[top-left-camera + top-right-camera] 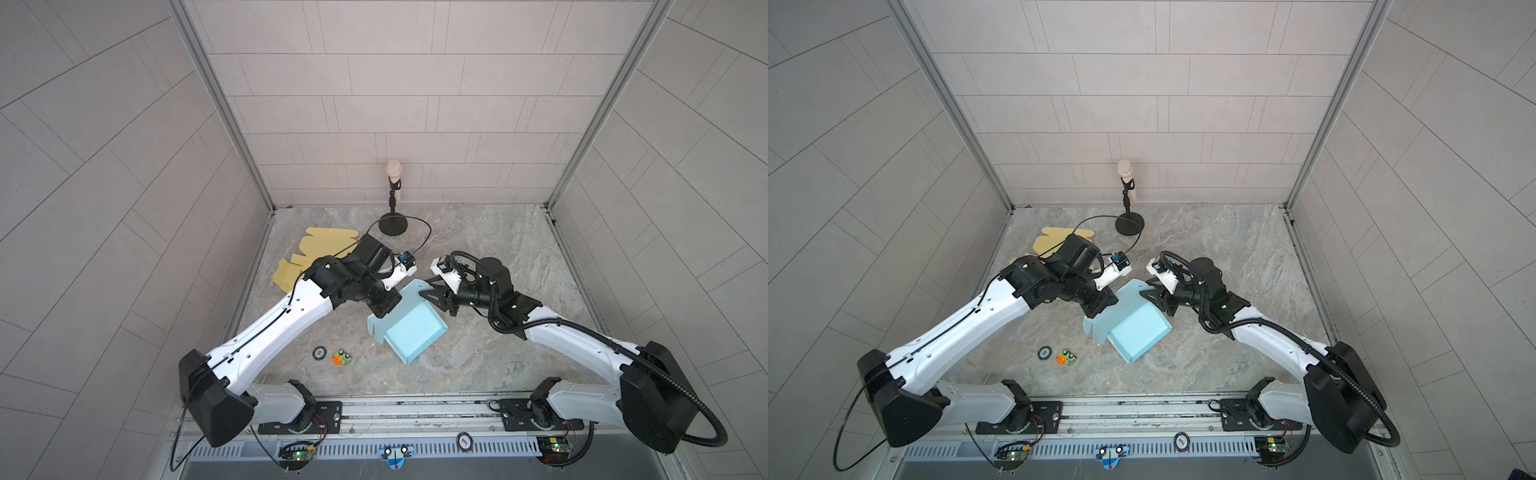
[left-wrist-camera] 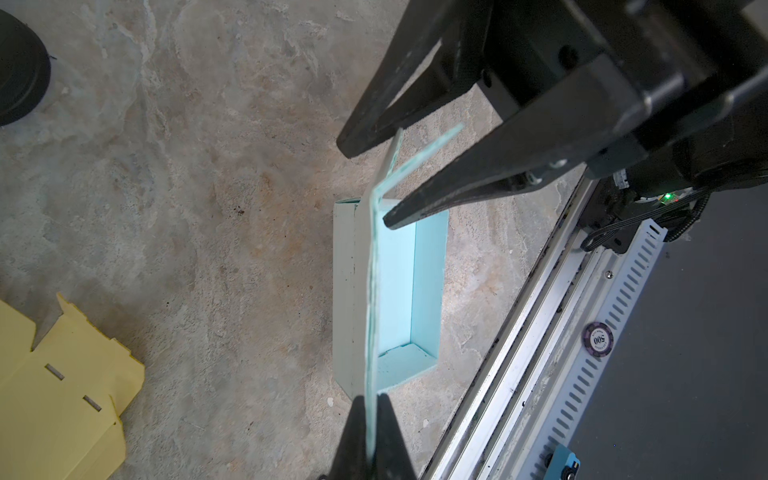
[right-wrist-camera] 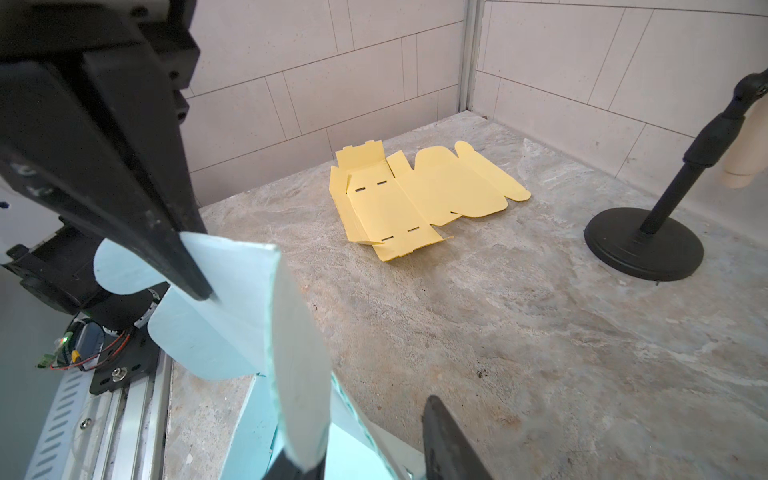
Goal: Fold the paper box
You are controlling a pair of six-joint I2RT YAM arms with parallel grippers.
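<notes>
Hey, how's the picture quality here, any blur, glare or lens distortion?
In both top views, even light, no glare, tiled walls stretched by the wide lens. Left wrist view: blue box sharp, left tool soft. Right wrist view: right tool blurred, yellow sheet crisp.

On my feed I see a flat yellow card blank lying back left on the marble table, and a microphone stand by the back wall. A round chip and a small orange-green piece lie side by side nearer the front.
</notes>
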